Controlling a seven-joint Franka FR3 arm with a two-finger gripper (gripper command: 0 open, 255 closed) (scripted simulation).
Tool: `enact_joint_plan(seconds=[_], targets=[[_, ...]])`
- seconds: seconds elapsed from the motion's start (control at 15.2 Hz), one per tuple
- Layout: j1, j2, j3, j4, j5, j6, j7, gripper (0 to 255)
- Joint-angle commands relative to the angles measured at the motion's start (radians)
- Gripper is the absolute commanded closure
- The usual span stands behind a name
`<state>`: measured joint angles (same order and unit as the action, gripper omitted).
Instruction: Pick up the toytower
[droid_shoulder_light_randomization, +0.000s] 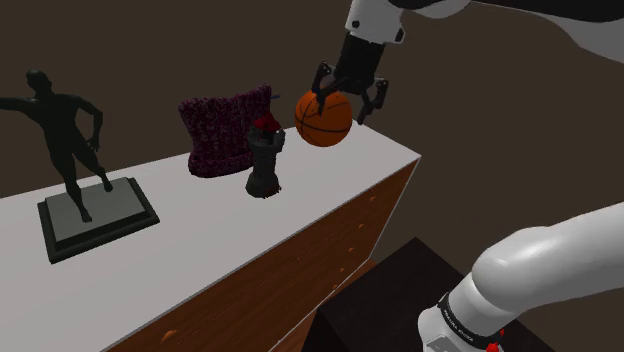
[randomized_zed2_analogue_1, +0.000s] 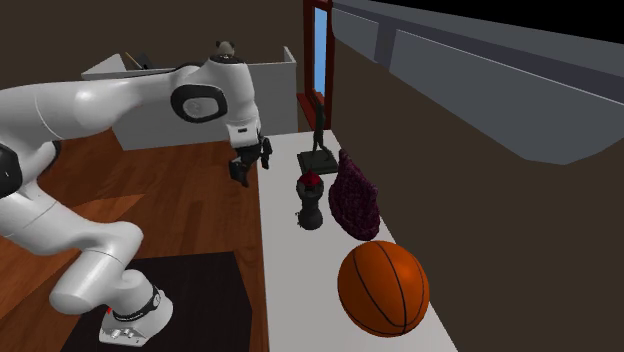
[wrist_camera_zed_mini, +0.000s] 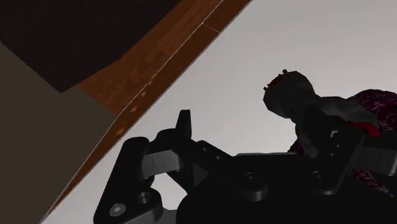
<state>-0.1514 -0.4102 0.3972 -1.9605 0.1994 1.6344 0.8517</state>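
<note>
Tower: the toy tower, black with a red top, stood upright on the white worktop, in the middle of the shoulder view and just beside a dark red knitted thing.
End effector: the end effector hung in the upper middle of the shoulder view with its fingers apart and nothing between them. In the second exterior view it hovered by the worktop's left edge, left of centre in the frame and apart from the tower.
Wrist view: the tower showed ahead of the black hand, untouched.
Done: as I judged it, none of the pick-up itself. The tower rested on the worktop, and the hand was near it but not around it.
Left: bringing the open fingers over and around the tower, shutting them on it, and lifting it clear.
Neighbours: a basketball lay on the worktop. It only seemed to overlap the fingers in the shoulder view, since in the second exterior view it sat at the lower right, well apart from them. A dark statue stood at the left.
</note>
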Motion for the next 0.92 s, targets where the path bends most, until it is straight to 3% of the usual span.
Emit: enact_joint_plan(seconds=[0.0, 0.4, 0.59, 0.79, 0.86], targets=[[-0.026, 0.085, 0.051, 0.084, -0.011, -0.004, 0.155, 0], [-0.056, 0.386, 0.167, 0.395, -0.119, -0.051, 0.595, 0], [-0.025, 0.555, 0.188, 0.584, -0.200, -0.100, 0.805, 0], [0.040, 0.730, 0.175, 0.810, -0.279, -0.174, 0.991, 0], [0.047, 0.741, 0.170, 0.825, -0.282, -0.180, 1.000, 0]])
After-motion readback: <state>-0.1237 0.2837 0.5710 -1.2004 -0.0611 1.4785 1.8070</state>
